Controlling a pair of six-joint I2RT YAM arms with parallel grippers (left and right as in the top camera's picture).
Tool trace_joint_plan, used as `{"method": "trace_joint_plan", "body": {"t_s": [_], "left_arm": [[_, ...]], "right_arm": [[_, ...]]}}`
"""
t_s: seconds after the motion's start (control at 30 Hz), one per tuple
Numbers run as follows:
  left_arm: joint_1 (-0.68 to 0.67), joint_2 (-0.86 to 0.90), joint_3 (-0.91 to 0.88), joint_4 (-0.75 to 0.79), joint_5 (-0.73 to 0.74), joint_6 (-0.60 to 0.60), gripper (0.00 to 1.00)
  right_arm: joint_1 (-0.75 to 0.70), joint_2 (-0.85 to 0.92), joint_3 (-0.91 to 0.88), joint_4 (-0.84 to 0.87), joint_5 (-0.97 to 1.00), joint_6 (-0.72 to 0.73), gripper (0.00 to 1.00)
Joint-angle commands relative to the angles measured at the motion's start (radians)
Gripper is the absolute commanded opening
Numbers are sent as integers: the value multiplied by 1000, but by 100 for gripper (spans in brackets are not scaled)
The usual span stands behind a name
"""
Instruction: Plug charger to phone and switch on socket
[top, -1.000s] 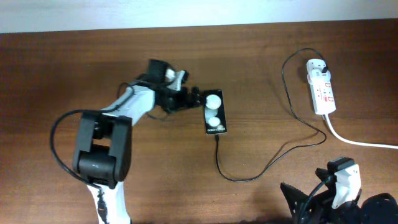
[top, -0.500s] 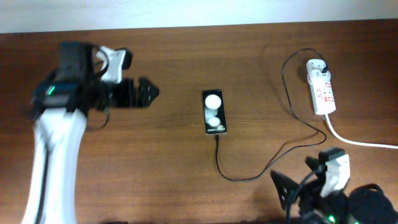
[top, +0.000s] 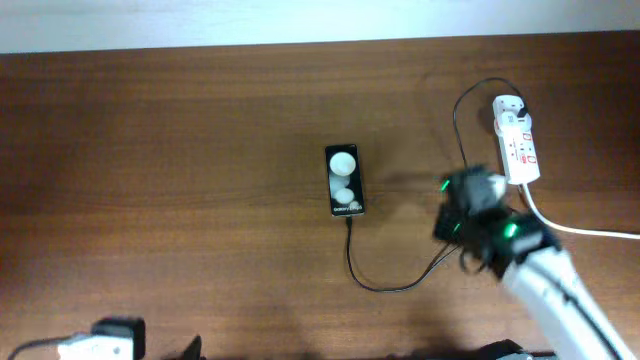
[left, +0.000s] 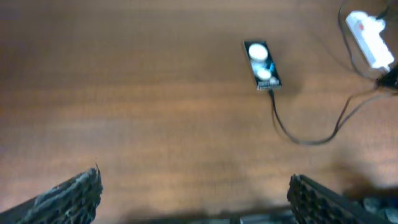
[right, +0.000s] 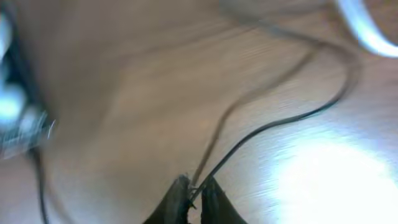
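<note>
The phone (top: 345, 181) lies face up at mid-table, also small and far in the left wrist view (left: 262, 56). The charger (top: 385, 287) runs from the phone's near end in a loop to the right and up to the socket (top: 517, 138), a white strip at the far right. My right gripper (right: 194, 186) is shut, hovering left of and just below the socket. The blurred black cable (right: 280, 121) runs right up to its tips; whether it is pinched does not show. My left gripper (left: 194, 180) is open and high above the table's front left.
The socket's thick white cord (top: 580, 230) trails off to the right edge, just beside my right arm (top: 540, 265). The cable loop (left: 298, 140) lies between the phone and the socket. A pale wall borders the table's far edge.
My left arm pulled back from the phone to the front left corner. My right arm swung up from the bottom edge toward the socket, and its jaws closed.
</note>
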Motion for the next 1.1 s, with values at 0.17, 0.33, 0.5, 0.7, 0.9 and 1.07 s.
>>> {"method": "trace_joint_plan", "body": {"t_s": [0.17, 0.33, 0.5, 0.7, 0.9, 1.07], "left_arm": [[1, -69, -4, 11, -15, 16, 99], [1, -248, -4, 24, -37, 16, 99], [1, -362, -4, 34, -85, 16, 99], [1, -366, -4, 34, -85, 16, 99], [1, -366, -4, 34, -85, 16, 99], [1, -366, -4, 35, -86, 16, 99]], "right_arm": [[-549, 272, 354, 57, -145, 33, 4], [-655, 512, 561, 54, -188, -2, 4], [-656, 673, 864, -55, -183, -54, 4], [-656, 826, 1087, -167, -166, -134, 4], [-654, 974, 1099, -203, -175, -156, 4], [-646, 1029, 1099, -156, -227, -156, 4]]}}
